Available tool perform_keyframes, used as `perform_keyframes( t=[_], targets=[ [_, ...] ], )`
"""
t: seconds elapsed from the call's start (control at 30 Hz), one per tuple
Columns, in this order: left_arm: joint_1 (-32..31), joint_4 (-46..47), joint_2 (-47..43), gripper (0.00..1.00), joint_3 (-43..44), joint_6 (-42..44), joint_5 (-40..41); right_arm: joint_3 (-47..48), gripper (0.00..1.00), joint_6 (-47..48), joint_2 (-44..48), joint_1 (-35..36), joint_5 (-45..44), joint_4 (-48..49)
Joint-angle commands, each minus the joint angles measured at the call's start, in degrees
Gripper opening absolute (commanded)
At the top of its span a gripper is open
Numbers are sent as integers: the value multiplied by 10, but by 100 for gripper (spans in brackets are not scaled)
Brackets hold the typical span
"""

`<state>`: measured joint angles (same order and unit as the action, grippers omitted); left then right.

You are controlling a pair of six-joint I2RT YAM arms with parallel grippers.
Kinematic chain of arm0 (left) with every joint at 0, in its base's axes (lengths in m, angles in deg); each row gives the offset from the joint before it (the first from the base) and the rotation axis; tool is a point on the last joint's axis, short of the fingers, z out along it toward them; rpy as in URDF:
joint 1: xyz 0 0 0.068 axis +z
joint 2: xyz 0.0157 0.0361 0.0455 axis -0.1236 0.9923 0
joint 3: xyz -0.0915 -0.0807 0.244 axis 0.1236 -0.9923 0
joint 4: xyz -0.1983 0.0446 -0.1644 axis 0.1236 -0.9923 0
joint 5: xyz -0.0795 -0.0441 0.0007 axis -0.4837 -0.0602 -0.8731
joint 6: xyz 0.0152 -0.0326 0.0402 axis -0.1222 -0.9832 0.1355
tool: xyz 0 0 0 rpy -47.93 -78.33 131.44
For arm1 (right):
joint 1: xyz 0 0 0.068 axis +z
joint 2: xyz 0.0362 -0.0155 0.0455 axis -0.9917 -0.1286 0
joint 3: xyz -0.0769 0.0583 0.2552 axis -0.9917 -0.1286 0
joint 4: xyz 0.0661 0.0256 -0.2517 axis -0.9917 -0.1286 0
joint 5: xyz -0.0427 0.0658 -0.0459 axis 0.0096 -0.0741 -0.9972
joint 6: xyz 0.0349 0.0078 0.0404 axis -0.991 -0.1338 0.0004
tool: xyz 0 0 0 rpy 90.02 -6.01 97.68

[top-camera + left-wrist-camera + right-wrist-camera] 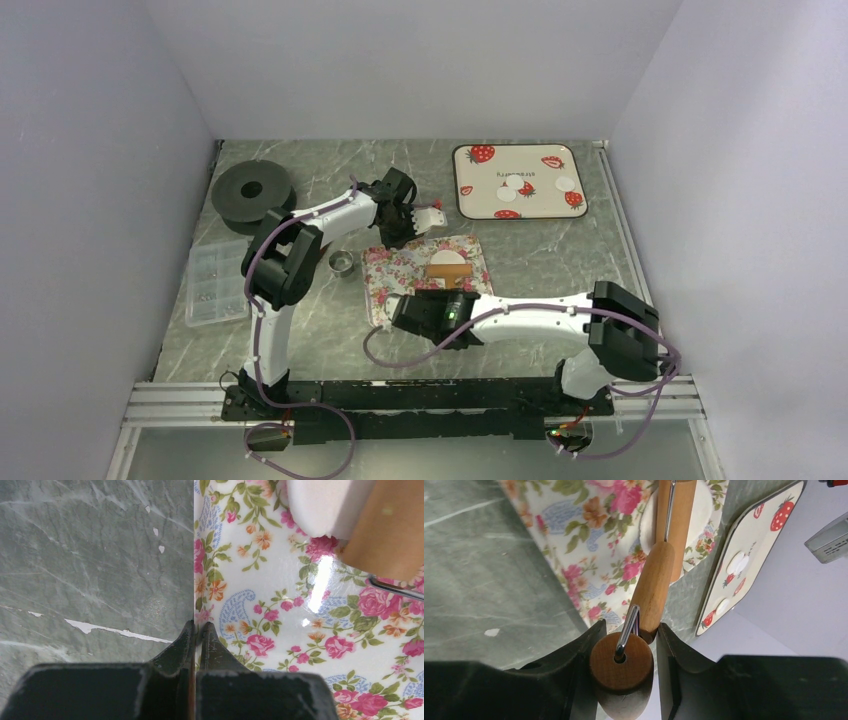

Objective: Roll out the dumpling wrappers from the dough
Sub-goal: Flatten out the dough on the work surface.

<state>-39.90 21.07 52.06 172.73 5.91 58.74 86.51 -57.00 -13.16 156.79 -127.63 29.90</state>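
Right jaws grip the rolling pin (651,595) by its handle, roller on the dough (702,510) just ahead; dumpling wrappers (566,183) lie farther ahead on the strawberry tray (540,205). Left jaws closed on the floral mat's edge (wrappers likely soft, tear-prone; lift by edges).

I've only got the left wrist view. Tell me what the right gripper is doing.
Observer: The right gripper is shut on the near end of the wooden roller.
Operator: Locate the ring cutter for me.
Observer: The metal ring cutter stands just left of the floral mat, near the left arm's elbow.
Operator: Now report the finished wrappers.
Observer: At least three wrappers lie on the strawberry tray, beyond the mat.
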Motion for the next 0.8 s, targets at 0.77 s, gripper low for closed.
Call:
perform_keyframes(
  t=[0.77],
  targets=[
    [-7,-63,70,0,-52,8,22,7,0,49,-19,-71,182,-32]
  ],
)
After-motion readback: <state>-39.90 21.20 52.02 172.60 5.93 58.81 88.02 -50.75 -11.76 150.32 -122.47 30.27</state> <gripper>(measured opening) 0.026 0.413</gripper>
